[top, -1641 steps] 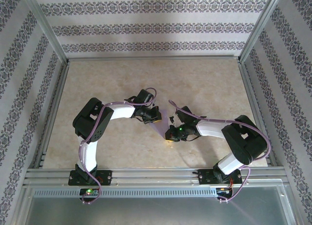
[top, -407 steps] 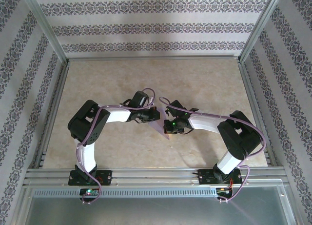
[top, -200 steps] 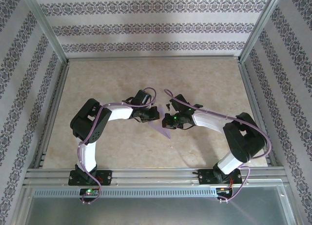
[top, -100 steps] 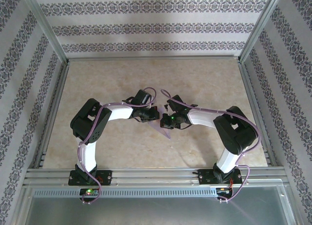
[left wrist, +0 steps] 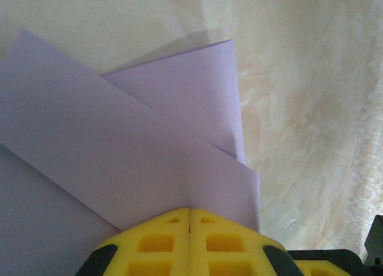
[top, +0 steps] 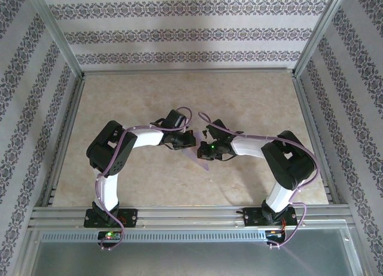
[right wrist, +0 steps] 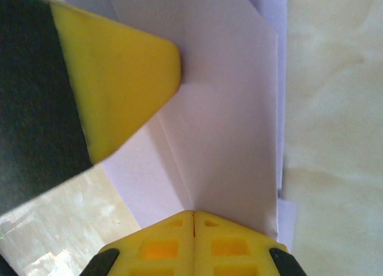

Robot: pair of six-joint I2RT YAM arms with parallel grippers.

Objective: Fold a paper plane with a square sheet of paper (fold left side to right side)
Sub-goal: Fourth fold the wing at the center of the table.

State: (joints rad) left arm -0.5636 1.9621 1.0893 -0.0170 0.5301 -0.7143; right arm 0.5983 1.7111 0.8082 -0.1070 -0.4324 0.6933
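At table [top: 251, 96] centre, folded paper [top: 202, 161] mostly hidden

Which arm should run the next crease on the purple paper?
Right, probably. The right fingers, shut, sit at the end of a fold line on the folded lavender paper; the left fingers, also shut, rest on it farther along, as an anchor.
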